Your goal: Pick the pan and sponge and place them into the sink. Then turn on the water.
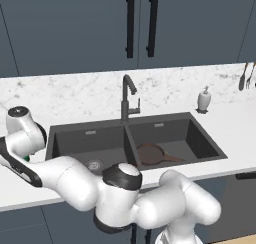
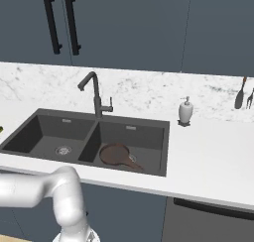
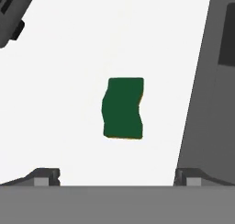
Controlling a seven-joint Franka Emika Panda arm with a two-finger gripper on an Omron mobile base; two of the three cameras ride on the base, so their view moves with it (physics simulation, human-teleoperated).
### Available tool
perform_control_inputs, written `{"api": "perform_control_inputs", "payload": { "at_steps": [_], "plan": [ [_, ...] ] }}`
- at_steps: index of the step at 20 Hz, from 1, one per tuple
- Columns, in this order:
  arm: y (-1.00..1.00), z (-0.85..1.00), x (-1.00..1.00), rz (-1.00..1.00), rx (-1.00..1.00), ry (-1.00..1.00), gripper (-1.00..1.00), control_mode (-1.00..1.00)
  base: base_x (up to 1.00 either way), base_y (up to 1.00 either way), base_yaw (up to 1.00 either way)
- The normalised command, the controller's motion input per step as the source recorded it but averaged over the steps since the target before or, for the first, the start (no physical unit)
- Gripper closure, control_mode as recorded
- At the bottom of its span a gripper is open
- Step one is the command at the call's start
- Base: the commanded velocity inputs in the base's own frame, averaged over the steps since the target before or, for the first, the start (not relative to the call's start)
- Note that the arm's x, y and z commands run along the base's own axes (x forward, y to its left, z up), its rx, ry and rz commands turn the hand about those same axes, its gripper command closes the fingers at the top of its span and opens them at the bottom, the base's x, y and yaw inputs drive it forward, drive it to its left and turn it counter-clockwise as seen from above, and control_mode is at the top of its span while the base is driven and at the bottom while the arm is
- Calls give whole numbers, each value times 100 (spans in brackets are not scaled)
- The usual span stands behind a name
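White marble counter under dark cabinets. Pan lies in the sink's right basin; sponge lies on the counter below the gripper, jaws spread wide, empty.

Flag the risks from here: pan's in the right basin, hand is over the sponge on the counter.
1. The gripper is open above the sponge, which sits about centred between the fingertips; a skewed descent could clip it or grip it off-centre.
2. The sponge lies close to the sink edge, so a finger may strike the rim on the way down.
3. The pan fills much of the right basin beneath the faucet; a sponge dropped there may land on it.
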Motion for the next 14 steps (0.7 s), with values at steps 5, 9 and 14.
{"api": "perform_control_inputs", "payload": {
  "at_steps": [5, 9, 14],
  "plan": [
    [2, -25, 4, 0, -7, 2, -100, -100, 0, 0, 0],
    [0, -31, 9, 0, -4, 3, -100, -100, 0, 0, 0],
    [0, -14, 19, 0, -6, 5, -100, -100, 0, 0, 0]
  ]
}}
